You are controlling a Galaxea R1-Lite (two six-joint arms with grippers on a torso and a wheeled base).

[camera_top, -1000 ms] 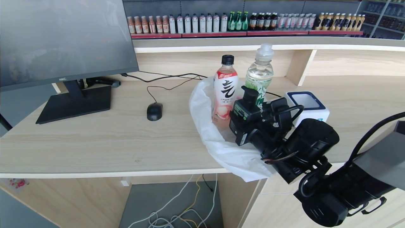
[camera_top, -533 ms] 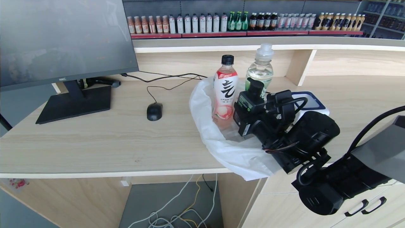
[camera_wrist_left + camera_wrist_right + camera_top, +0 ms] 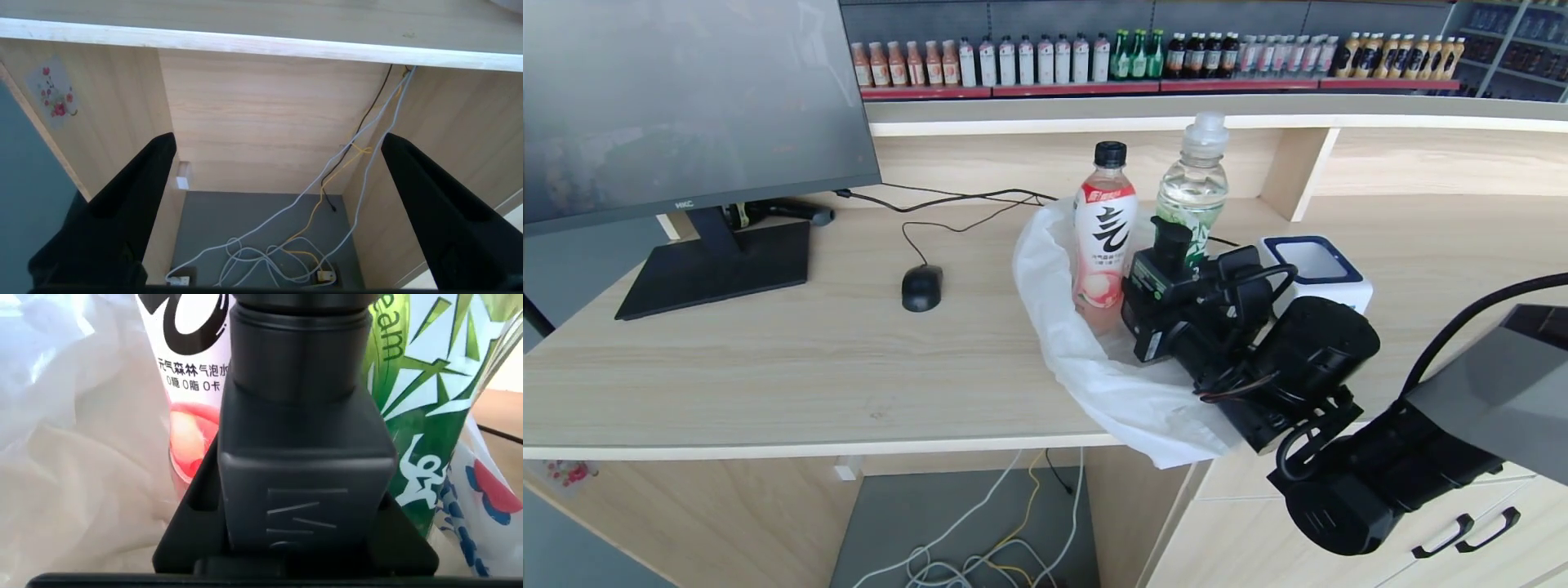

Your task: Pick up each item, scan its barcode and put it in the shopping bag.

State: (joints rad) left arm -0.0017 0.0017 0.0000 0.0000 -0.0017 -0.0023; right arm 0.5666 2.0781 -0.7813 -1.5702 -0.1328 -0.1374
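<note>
– Jaws first: how do the two grippers stand?
– The right gripper (image 3: 1186, 314) is clamped on a dark grey bottle (image 3: 1170, 243). It holds the bottle upright over the near side of the shopping bag (image 3: 1086, 371). The left gripper (image 3: 278, 204) has its fingers spread wide with nothing between them. It is raised, out in front of the edge of the counter (image 3: 768, 367) and well apart from the bag, with loose cables (image 3: 270, 253) beneath it.
– Where are the other goods?
– A pink-labelled bottle (image 3: 1103, 237) with a black cap stands upright inside the bag, just beside the dark one. A clear bottle with a green label (image 3: 1194, 184) stands upright at the bag's far side. Whether it is inside, I cannot tell.
– And the scanner?
– The white box scanner (image 3: 1315, 265) sits just to the bag's right. A mouse (image 3: 922, 287) lies to the bag's left, and a monitor (image 3: 686, 98) stands farther left.
</note>
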